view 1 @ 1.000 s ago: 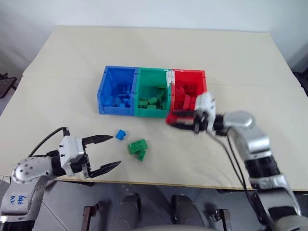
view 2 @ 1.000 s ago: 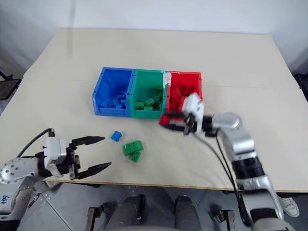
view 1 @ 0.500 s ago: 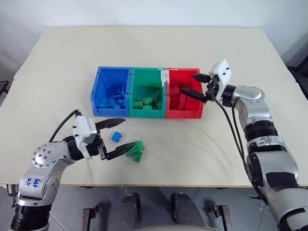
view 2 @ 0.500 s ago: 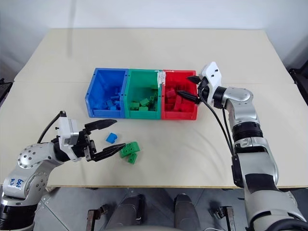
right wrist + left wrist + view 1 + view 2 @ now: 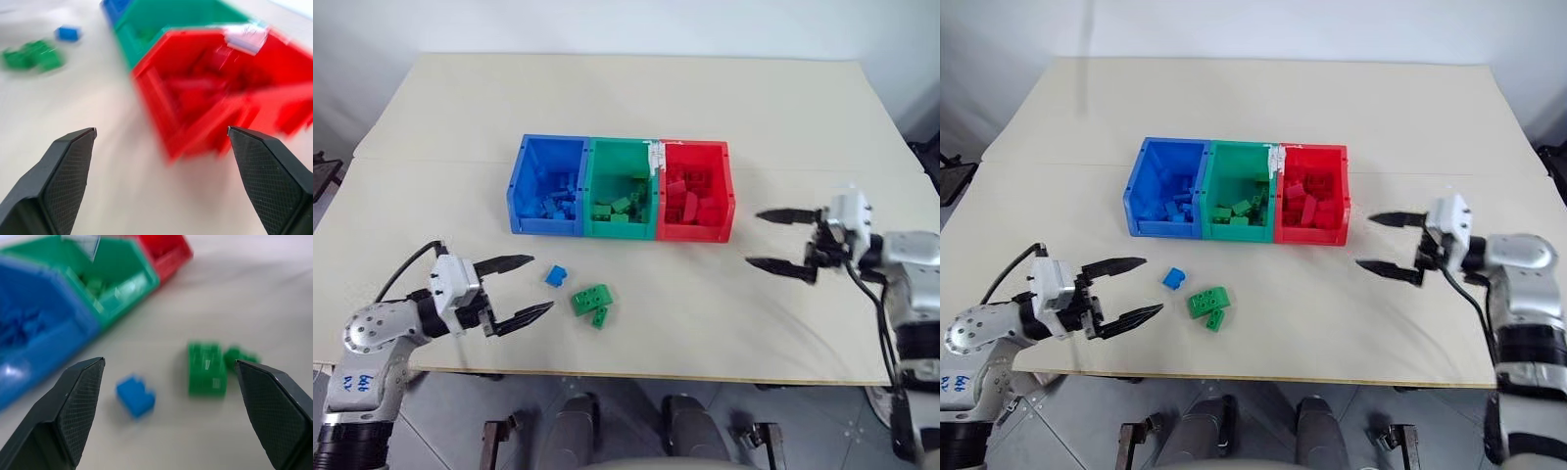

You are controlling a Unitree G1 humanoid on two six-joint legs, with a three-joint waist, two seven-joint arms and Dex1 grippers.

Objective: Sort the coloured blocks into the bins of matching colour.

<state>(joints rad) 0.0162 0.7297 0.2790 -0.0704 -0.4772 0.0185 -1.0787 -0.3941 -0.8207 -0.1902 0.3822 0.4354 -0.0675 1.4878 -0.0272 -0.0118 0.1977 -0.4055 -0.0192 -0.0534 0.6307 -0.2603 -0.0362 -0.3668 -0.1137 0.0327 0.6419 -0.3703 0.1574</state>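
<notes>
Left eye view: three joined bins (image 5: pixel 624 231), already holding blocks.
Left out: blue block (image 5: pixel 557 275), larger green block (image 5: pixel 592 298) and small green block (image 5: pixel 600 315) on the table (image 5: pixel 636 98).
Left gripper (image 5: pixel 516 288): spread wide, empty, near the blue block.
Right gripper (image 5: pixel 774 238): spread wide, empty, beside the red bin (image 5: pixel 696 229).
Writing: none readable on bins or blocks.

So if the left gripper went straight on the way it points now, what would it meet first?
Probably the small blue studded plastic brick: it lies on the table between the open left gripper's fingers, nearer than the larger green brick. Depth is unclear, so it might pass just over it.
</notes>
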